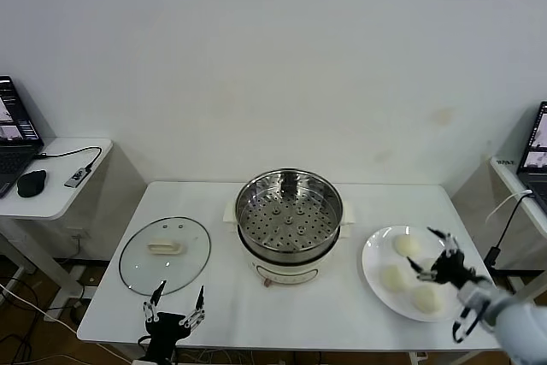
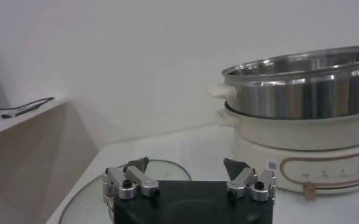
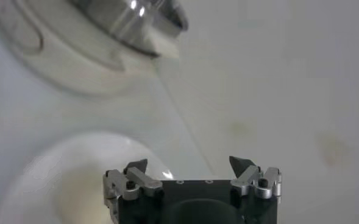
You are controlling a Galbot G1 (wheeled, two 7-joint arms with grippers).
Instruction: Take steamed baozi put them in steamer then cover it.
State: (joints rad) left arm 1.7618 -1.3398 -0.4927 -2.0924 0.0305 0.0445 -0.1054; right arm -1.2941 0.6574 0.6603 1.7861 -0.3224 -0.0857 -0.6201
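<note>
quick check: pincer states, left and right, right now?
Left pincer: open, holding nothing, at the near table edge by the glass lid.
Right pincer: open, holding nothing, over the plate of buns.

A: What sort of place is this?

B: A lab or test room, not a home kitchen. The white desk [image 1: 214, 297] stands alone against a bare white wall [image 1: 273, 57], with no cupboards, sink or stove around it.

A: But there is cookware on it.

B: Yes, a steamer [image 1: 289, 224], a glass cover [image 1: 165, 254] and a plate [image 1: 376, 250] of buns, laid out like props. At nine o'clock a side desk [image 1: 64, 198] carries an open laptop [image 1: 13, 130], a mouse [image 1: 32, 183] and a cabled adapter [image 1: 77, 177]. At three o'clock a second laptop [image 1: 536, 147] sits on another desk, cables trailing to the floor.
</note>
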